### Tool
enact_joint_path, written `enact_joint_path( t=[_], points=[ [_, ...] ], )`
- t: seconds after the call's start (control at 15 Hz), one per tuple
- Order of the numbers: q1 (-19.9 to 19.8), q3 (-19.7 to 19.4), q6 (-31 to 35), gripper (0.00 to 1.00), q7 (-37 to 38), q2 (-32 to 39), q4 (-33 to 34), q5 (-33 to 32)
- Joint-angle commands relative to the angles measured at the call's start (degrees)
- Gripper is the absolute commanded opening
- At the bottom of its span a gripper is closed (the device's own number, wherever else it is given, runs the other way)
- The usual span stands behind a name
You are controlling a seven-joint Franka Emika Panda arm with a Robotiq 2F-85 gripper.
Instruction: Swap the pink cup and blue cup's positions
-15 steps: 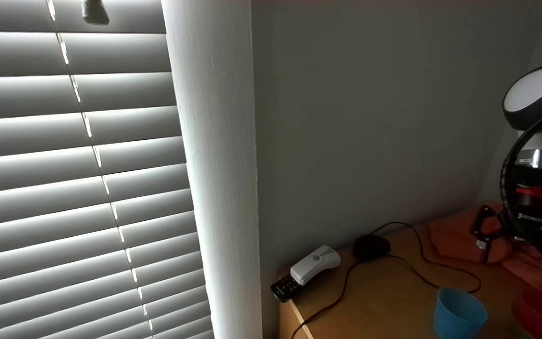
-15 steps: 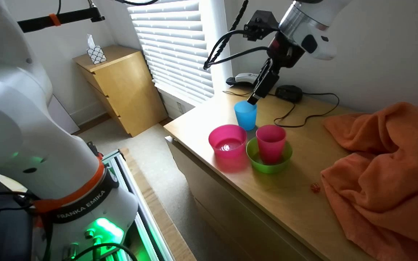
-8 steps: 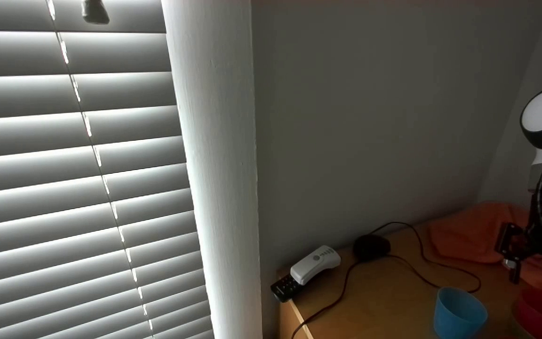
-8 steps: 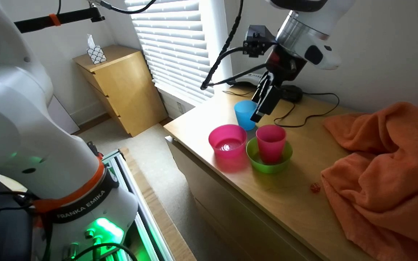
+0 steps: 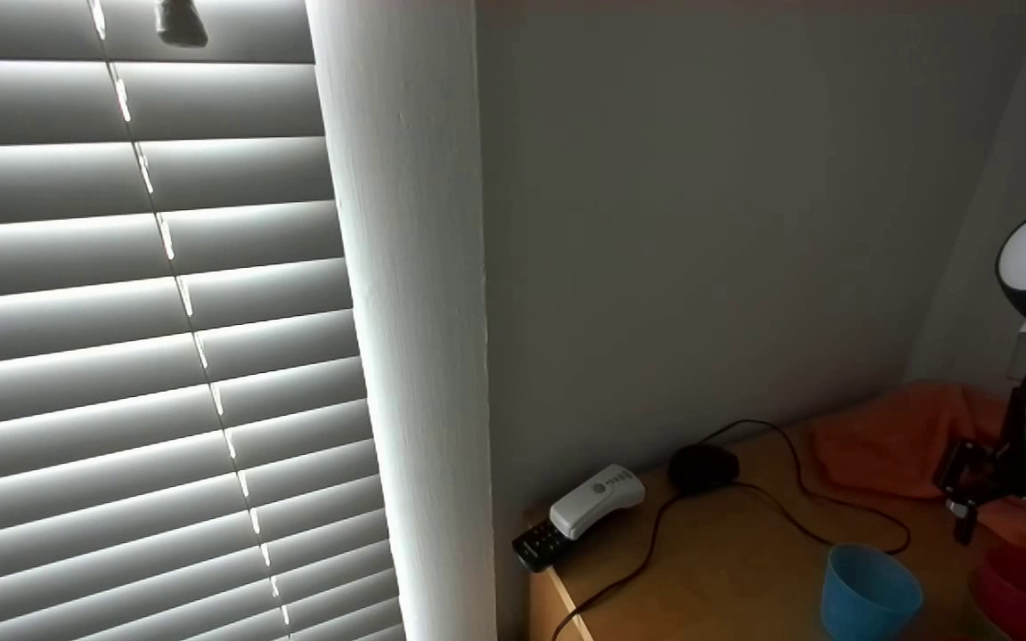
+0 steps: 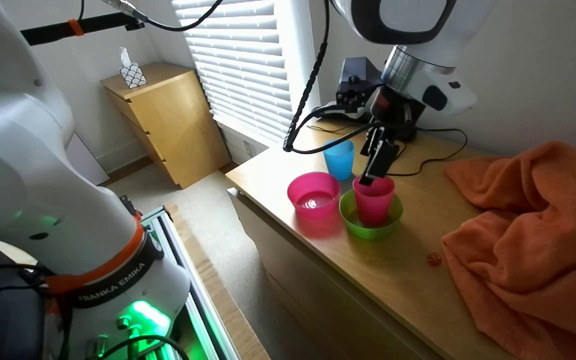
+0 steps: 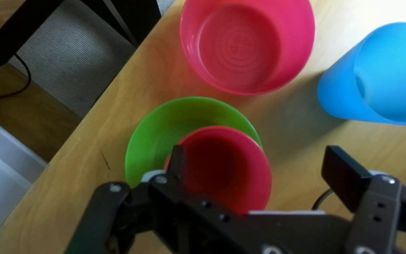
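Observation:
The pink cup (image 6: 375, 205) stands upright inside a green bowl (image 6: 363, 232) on the wooden dresser top. The blue cup (image 6: 339, 162) stands upright behind a pink bowl (image 6: 313, 195). Both cups show in the wrist view, the pink cup (image 7: 248, 180) low in the middle and the blue cup (image 7: 393, 77) at the right. My gripper (image 7: 256, 158) is open and empty, with its fingers wide apart. In the wrist view one finger (image 7: 177, 160) overlaps the pink cup's opening; the other is off to its right. In an exterior view the gripper (image 6: 367, 167) is just above the pink cup's rim; I cannot tell whether it touches.
An orange cloth (image 6: 543, 230) lies at the right of the dresser top. A small red die-like object (image 6: 434, 258) lies beside it. A black device (image 5: 703, 467) with a cable and a white handset-like item (image 5: 598, 500) lie at the back. The dresser's front edge runs beside the bowls.
My gripper has moved down and away from above the blue cup toward the pink cup. It stays open. The cups and bowls have not moved.

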Motion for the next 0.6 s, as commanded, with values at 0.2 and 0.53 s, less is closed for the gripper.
enact_joint_path(
  t=[0.2,0.53],
  points=[
    [-0.72,0.07,4.51,0.53,-2.63,1.20,-2.14,0.55],
    [-0.72,0.06,4.36,0.15,-3.21,1.08,-2.44,0.17]
  ],
)
